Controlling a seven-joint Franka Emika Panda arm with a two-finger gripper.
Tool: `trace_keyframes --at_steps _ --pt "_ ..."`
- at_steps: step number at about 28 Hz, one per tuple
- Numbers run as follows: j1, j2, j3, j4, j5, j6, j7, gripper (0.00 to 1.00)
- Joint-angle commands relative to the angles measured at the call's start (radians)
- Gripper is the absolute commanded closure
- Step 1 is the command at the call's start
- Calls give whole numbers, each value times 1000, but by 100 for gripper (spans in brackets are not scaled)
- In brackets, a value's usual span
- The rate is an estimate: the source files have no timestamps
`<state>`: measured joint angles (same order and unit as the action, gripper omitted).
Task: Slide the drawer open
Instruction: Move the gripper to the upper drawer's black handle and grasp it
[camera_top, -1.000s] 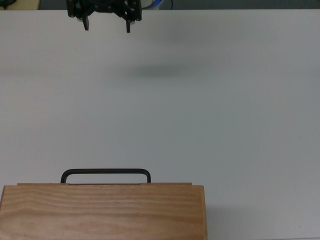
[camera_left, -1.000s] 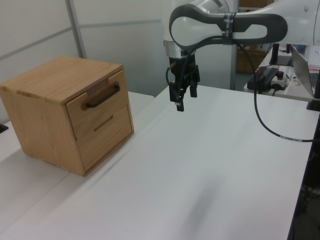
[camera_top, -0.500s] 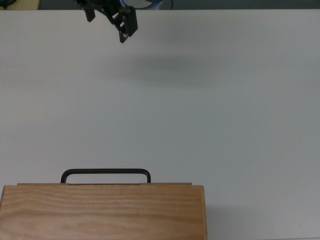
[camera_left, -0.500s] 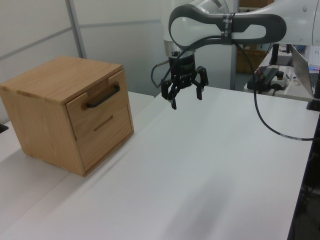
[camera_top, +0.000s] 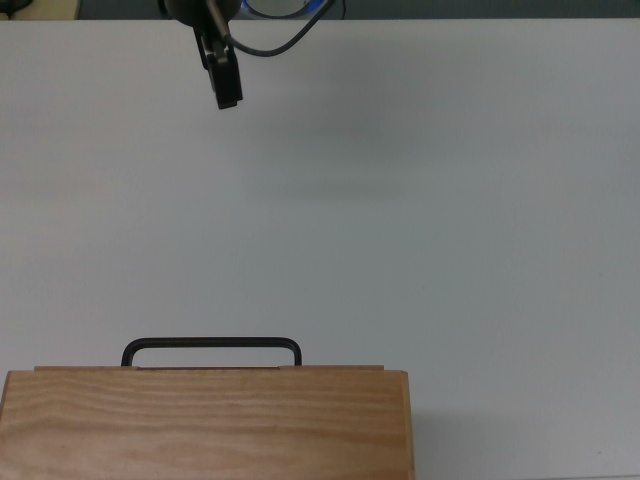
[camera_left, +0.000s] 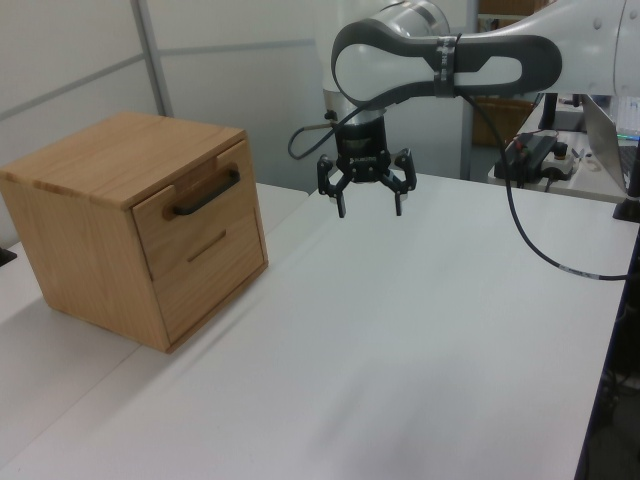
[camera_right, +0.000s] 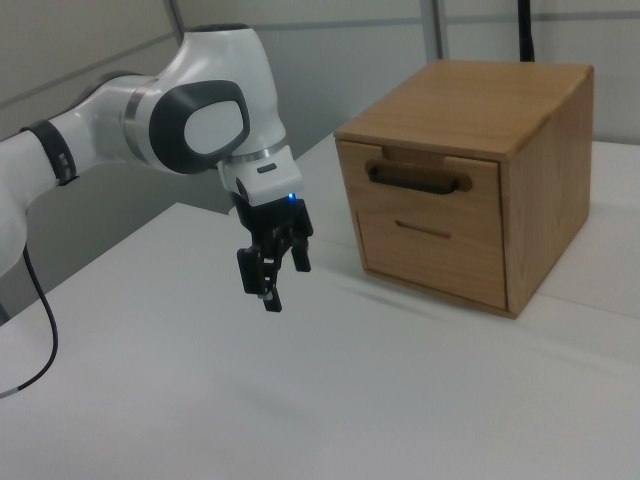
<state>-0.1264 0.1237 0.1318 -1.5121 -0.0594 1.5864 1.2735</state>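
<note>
The tool (camera_left: 369, 200) hangs in the air above the smooth white worktop (camera_left: 420, 330), its two black fingers (camera_left: 339, 199) spread wide and pointing down, holding nothing. The arm (camera_right: 190, 125) behind it is glossy white with grey joints. The drawer (camera_right: 420, 182) is shut, flush in the upper front of a box-shaped cabinet (camera_left: 100, 225) of light grained wood. A thin black metal bar handle (camera_top: 211, 347) stands out from its front panel. The tool is well apart from it.
</note>
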Motion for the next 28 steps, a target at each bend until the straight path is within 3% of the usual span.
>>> trace_keyframes --at_steps 1,6,20,28 --pt "-4 13 -6 24 19 105 255 0" --pt "2 57 -1 3 21 295 389 0" --pt "5 206 0 -10 3 889 379 0" --pt "5 286 0 18 1 1116 372 0"
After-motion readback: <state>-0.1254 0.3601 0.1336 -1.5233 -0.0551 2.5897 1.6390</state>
